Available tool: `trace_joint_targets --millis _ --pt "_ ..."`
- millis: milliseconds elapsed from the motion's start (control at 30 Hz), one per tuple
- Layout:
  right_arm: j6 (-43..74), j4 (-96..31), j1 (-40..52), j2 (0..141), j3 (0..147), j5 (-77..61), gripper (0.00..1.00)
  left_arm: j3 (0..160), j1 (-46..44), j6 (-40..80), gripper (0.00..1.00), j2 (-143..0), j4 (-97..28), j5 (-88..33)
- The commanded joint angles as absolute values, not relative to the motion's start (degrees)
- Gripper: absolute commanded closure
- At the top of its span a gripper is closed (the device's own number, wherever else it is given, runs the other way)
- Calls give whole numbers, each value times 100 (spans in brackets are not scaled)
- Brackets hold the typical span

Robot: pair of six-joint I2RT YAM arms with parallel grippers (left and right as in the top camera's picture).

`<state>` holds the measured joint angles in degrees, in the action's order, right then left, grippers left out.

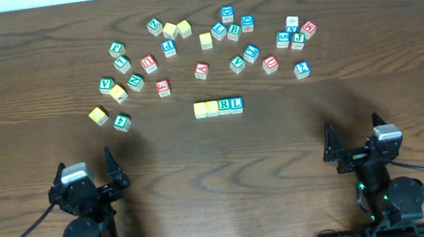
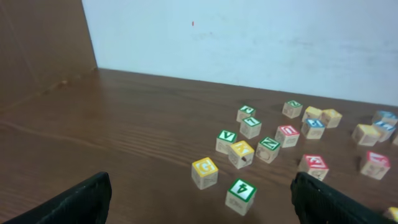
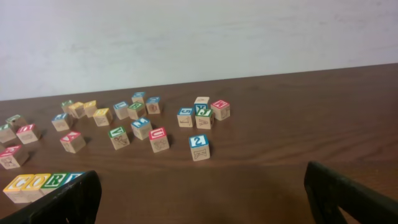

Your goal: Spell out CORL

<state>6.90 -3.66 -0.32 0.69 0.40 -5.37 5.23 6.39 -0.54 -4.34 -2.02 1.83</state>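
Four letter blocks stand side by side in a row (image 1: 218, 107) at the table's middle: two yellow-topped ones, a green R and a blue L. In the right wrist view the row (image 3: 37, 184) reads C, O, R at the lower left, its end behind the left finger. My left gripper (image 1: 111, 167) is open and empty at the near left, well short of the blocks; it also shows in the left wrist view (image 2: 202, 202). My right gripper (image 1: 330, 145) is open and empty at the near right, as the right wrist view (image 3: 202, 196) shows.
Many loose letter and number blocks lie scattered across the far half of the table. Nearest the left gripper are a yellow block (image 1: 98, 115) and a green block (image 1: 122, 122). A blue 2 block (image 1: 301, 69) lies at the right. A white wall stands behind.
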Motion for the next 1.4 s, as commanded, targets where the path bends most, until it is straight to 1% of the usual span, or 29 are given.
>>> trace_joint_targets --millis 0,167,300,1367 --pt "613 -390 -30 32 32 -554 1 305 670 -412 9 -104 -161 174" --pt "613 -390 -30 32 32 -554 1 19 674 -475 9 -8 -169 174" --pt "613 -390 -30 32 32 -554 1 21 674 -521 9 -8 -399 217" --pt "613 -390 -30 32 32 -554 1 23 674 -554 9 -27 -397 209"
